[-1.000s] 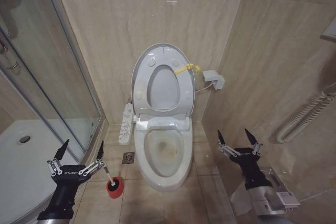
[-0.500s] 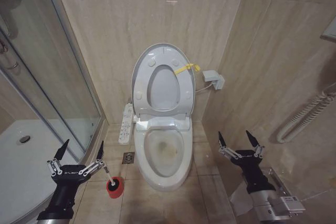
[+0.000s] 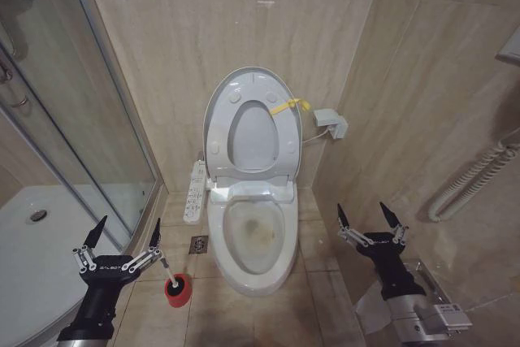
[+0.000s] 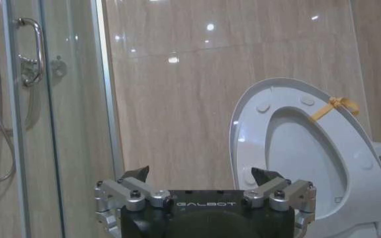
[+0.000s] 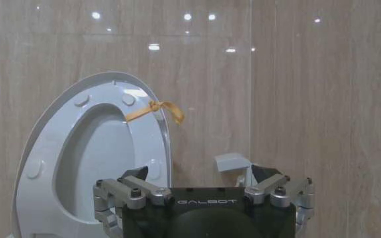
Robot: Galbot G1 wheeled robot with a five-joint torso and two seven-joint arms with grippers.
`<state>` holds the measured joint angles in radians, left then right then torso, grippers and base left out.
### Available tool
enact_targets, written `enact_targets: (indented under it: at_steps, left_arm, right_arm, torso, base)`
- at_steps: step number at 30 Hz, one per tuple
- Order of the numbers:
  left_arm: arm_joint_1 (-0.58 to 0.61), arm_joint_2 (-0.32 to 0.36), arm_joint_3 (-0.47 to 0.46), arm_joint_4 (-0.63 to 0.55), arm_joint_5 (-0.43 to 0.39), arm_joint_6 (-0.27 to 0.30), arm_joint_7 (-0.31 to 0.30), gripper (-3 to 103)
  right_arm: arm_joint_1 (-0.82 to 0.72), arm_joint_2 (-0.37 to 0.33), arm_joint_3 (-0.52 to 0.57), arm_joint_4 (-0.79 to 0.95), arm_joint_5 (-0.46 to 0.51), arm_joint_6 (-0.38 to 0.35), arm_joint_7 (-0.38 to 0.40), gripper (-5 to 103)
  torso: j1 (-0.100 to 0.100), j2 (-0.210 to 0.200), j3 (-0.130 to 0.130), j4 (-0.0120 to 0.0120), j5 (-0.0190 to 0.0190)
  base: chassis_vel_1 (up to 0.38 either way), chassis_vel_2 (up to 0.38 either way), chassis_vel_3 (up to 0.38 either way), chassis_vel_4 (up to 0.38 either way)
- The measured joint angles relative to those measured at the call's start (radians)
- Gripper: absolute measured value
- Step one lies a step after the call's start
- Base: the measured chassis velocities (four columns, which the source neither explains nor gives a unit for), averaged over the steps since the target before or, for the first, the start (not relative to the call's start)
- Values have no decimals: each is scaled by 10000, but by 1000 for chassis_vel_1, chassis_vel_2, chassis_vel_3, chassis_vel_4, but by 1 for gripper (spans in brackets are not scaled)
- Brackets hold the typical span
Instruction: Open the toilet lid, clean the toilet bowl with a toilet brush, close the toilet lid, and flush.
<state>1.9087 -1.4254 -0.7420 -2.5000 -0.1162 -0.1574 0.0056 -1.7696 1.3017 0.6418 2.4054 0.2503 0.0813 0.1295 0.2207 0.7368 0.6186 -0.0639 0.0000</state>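
Observation:
The toilet lid [image 3: 252,136] stands raised against the back wall, with the ring seat [image 3: 218,132] up in front of it and a yellow ribbon [image 3: 288,106] at its edge. Below it the toilet bowl [image 3: 253,237] lies open, with a brownish stain inside. The toilet brush [image 3: 166,271] stands in a red holder cup [image 3: 176,289] on the floor left of the bowl. My left gripper [image 3: 128,225] hovers open just left of the brush handle. My right gripper [image 3: 362,210] hangs open to the right of the bowl. The lid [image 4: 303,148] [image 5: 95,158] appears beyond each open gripper [image 4: 200,173] [image 5: 200,173].
A glass shower enclosure [image 3: 97,119] and white shower tray [image 3: 49,233] lie close on the left. A white strip [image 3: 195,193] leans by the toilet, above a floor drain [image 3: 198,244]. A wall box [image 3: 331,122] and corrugated hose [image 3: 479,176] are on the tiled right wall.
My right gripper has barely moved. The left gripper, brush and lid have not moved.

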Motion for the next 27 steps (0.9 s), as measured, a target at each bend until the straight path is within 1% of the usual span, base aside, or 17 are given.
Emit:
enact_targets:
  at_steps: [27]
  left_arm:
    - [0, 0, 0, 0, 0, 0, 0, 100]
  right_arm:
    - [13, -6, -7, -14, 16, -7, 13, 100]
  torso:
    - [0, 0, 0, 0, 0]
  base:
    - [0, 0, 0, 0]
